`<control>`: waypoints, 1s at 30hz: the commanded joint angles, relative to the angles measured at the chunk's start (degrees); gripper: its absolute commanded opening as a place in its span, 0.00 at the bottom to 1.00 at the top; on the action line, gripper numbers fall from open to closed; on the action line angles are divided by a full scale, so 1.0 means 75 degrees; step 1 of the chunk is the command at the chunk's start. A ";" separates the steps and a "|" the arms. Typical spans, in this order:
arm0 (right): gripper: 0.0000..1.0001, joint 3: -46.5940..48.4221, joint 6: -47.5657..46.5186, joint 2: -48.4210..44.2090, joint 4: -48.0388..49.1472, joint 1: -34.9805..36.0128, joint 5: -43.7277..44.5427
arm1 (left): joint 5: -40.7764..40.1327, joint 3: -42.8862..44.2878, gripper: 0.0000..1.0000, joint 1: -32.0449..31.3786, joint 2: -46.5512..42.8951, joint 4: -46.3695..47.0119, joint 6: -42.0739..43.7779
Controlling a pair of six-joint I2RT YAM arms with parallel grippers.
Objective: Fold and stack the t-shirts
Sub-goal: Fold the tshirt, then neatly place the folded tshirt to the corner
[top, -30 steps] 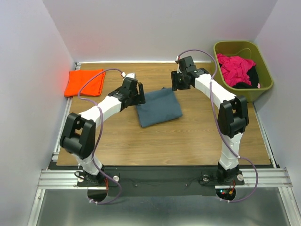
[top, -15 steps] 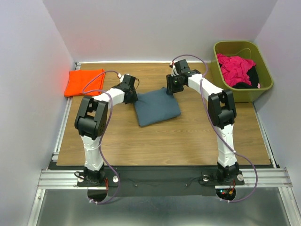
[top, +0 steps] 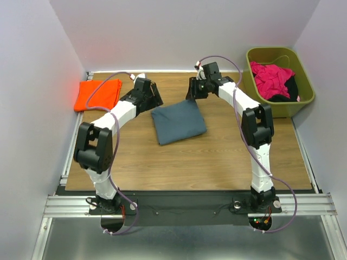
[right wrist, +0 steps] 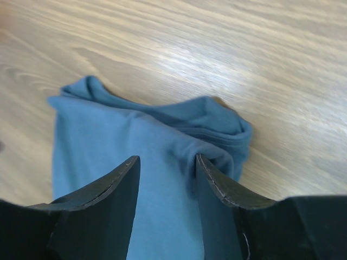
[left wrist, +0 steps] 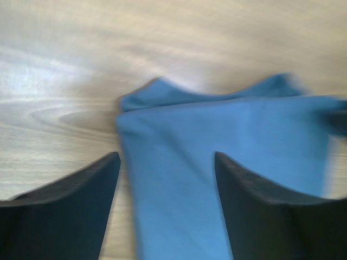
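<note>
Slate blue-grey t-shirt: lay folded into a compact rectangle at the middle of the desk, a little further left than a second before.
Left gripper: had let go and pulled back from the shirt's far left corner; its jaws stood wide apart and empty above the cloth.
Right gripper: hovered just above the far right corner; its jaws stood partly open with nothing pinched between them.
Orange t-shirt: lay folded at the far left of the desk, well apart from the blue-grey one.
Change: the left arm had drawn away toward the far edge; the right had moved left and stayed at the cloth.
Meaning for the task: both shirts looked folded; stacking was probably the step left.
</note>
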 commanded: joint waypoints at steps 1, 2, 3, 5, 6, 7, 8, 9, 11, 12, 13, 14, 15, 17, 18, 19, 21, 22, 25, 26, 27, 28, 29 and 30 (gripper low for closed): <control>0.51 0.0081 0.0502 -0.0479 0.1104 -0.0007 -0.0849 | 0.0122 -0.0118 0.72 -0.0133 -0.0910 0.0569 -0.0292; 0.51 0.0034 0.0526 -0.0479 0.1151 -0.0007 -0.0838 | 0.0204 -0.0153 0.71 -0.0145 -0.0887 0.0651 -0.0339; 0.51 -0.0036 0.0561 -0.0502 0.1222 -0.0007 -0.0803 | 0.0274 -0.0200 0.69 -0.0191 -0.0829 0.0744 -0.0375; 0.51 -0.0362 0.0608 -0.0677 0.1503 -0.0019 -0.0455 | 0.0532 -0.0236 0.65 -0.0215 -0.0537 0.0886 -0.0457; 0.51 -0.0504 0.0655 -0.0783 0.1666 -0.0019 -0.0231 | 0.0626 -0.0247 0.64 -0.0227 -0.0431 0.0921 -0.0457; 0.51 -0.0621 0.0609 -0.0888 0.1760 -0.0019 -0.0078 | 0.0650 -0.0282 0.62 -0.0238 -0.0325 0.0968 -0.0480; 0.51 -0.0715 0.0574 -0.1075 0.1831 -0.0031 0.0109 | 0.0673 -0.0352 0.60 -0.0227 -0.0162 0.1026 -0.0469; 0.51 -0.0832 0.0550 -0.1158 0.1878 -0.0031 0.0215 | 0.0674 -0.0376 0.59 -0.0227 -0.0091 0.1073 -0.0469; 0.52 -0.0903 0.0457 -0.1299 0.1984 -0.0031 0.0461 | 0.0732 -0.0376 0.58 -0.0227 0.0131 0.1109 -0.0446; 0.52 -0.0927 0.0421 -0.1380 0.1996 -0.0031 0.0532 | 0.0744 -0.0365 0.58 -0.0227 0.0191 0.1109 -0.0457; 0.52 -0.0939 0.0374 -0.1416 0.2042 -0.0031 0.0544 | 0.0756 -0.0365 0.58 -0.0227 0.0249 0.1271 -0.0446; 0.52 -0.0916 0.0362 -0.1428 0.2043 -0.0031 0.0626 | 0.0756 -0.0388 0.58 -0.0227 0.0320 0.1296 -0.0445; 0.52 -0.0939 0.0397 -0.1417 0.2066 -0.0031 0.0627 | 0.0767 -0.0400 0.58 -0.0227 0.0344 0.1331 -0.0445; 0.52 -0.0939 0.0362 -0.1440 0.2089 -0.0031 0.0638 | 0.0732 -0.0423 0.58 -0.0227 0.0402 0.1366 -0.0410; 0.52 -0.0974 0.0420 -0.1451 0.2113 -0.0031 0.0615 | 0.0721 -0.0423 0.58 -0.0227 0.0449 0.1355 -0.0375; 0.52 -0.0951 0.0444 -0.1394 0.2148 -0.0042 0.0336 | 0.0674 -0.0412 0.58 -0.0238 0.0484 0.1378 -0.0340; 0.51 -0.0846 0.0433 -0.1230 0.2148 -0.0031 -0.0307 | 0.0639 -0.0400 0.58 -0.0227 0.0566 0.1378 -0.0317; 0.50 -0.0799 0.0433 -0.1125 0.2160 -0.0031 -0.0717 | 0.0627 -0.0400 0.58 -0.0227 0.0613 0.1378 -0.0305; 0.49 -0.0576 0.0514 -0.0586 0.2230 -0.0031 -0.2043 | 0.0592 -0.0365 0.57 -0.0215 0.0754 0.1402 -0.0282; 0.49 -0.0541 0.0549 -0.0341 0.2253 -0.0031 -0.2300 | 0.0580 -0.0318 0.57 -0.0215 0.0824 0.1402 -0.0281; 0.49 -0.0529 0.0573 -0.0188 0.2323 -0.0042 -0.2407 | 0.0580 -0.0306 0.57 -0.0180 0.0871 0.1402 -0.0281; 0.49 -0.0505 0.0596 -0.0070 0.2382 -0.0031 -0.2501 | 0.0580 -0.0306 0.57 -0.0168 0.0906 0.1402 -0.0258; 0.47 -0.0517 0.0701 0.0036 0.2452 -0.0066 -0.2676 | 0.0580 -0.0294 0.57 -0.0157 0.0953 0.1390 -0.0258; 0.46 -0.0540 0.0783 0.0269 0.2546 -0.0101 -0.2748 | 0.0591 -0.0283 0.57 -0.0122 0.1023 0.1402 -0.0258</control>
